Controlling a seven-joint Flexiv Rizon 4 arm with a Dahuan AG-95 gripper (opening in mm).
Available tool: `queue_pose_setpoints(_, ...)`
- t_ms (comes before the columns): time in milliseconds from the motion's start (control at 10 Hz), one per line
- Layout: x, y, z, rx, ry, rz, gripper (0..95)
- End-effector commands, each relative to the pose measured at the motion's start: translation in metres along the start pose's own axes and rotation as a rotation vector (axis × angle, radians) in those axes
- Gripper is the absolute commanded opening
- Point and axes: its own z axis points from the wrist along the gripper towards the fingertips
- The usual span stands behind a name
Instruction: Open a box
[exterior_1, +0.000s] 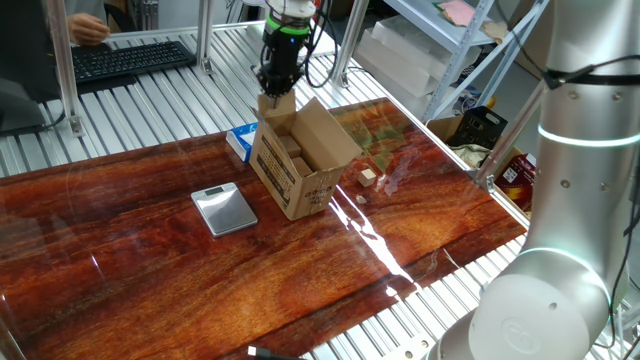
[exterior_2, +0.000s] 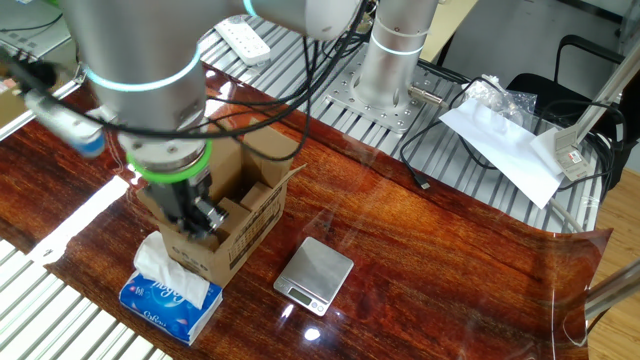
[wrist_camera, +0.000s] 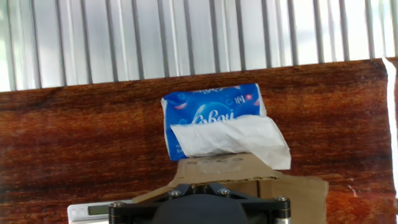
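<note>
The brown cardboard box (exterior_1: 303, 165) stands in the middle of the wooden table with its top flaps raised and wooden blocks showing inside. It also shows in the other fixed view (exterior_2: 245, 215). My gripper (exterior_1: 277, 88) is over the box's far edge, and its fingers are closed on the short upright flap (exterior_1: 278, 103). In the other fixed view the gripper (exterior_2: 202, 216) sits at the box's near edge. In the hand view the flap (wrist_camera: 227, 165) rises right in front of the gripper body, and the fingertips are mostly hidden.
A blue-and-white tissue packet (exterior_1: 240, 141) lies just behind the box, also seen in the other fixed view (exterior_2: 168, 296) and the hand view (wrist_camera: 211, 112). A silver scale (exterior_1: 224, 209) lies beside the box. A small wooden block (exterior_1: 369, 176) lies on the table. A keyboard (exterior_1: 130, 58) lies beyond the table.
</note>
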Motion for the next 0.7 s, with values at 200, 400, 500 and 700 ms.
queue_pose_setpoints(200,-0.011,0.003,0.004,0.007,-0.004,0.003,0.0)
queue_pose_setpoints(400,-0.016,0.006,0.009,0.01,-0.006,0.01,0.0)
queue_pose_setpoints(500,-0.022,0.008,0.013,0.014,-0.009,0.013,0.0)
queue_pose_setpoints(700,-0.029,0.011,0.019,0.015,-0.014,0.015,0.0)
